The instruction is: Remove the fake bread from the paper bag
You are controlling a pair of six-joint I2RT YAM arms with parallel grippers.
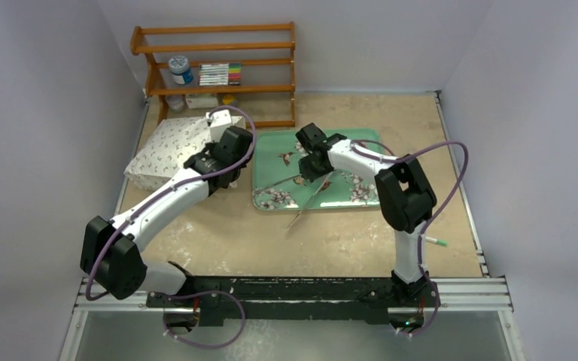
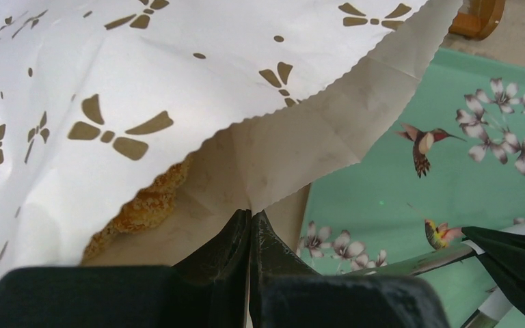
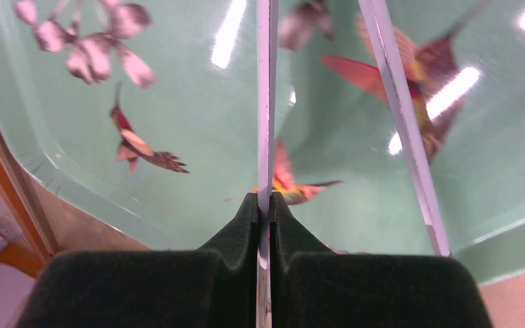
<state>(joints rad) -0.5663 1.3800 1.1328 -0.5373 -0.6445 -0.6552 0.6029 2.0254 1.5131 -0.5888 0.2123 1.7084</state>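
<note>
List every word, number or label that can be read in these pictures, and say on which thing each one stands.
No text can be read in any view.
Jar on the wooden shelf: it has a label, but it is too small and blurred to read.
Markers on the same shelf: any print is too small to read.
Paper bag: only dark motifs, no letters.
Tray: only birds and flowers, no words.

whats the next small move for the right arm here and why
Probably swing the tongs toward the mouth of the paper bag. The left fingers are shut on its lower edge, the mouth gapes, and lumpy fake bread shows inside; the right fingers pinch one tong arm over the green tray, short of the mouth.
</note>
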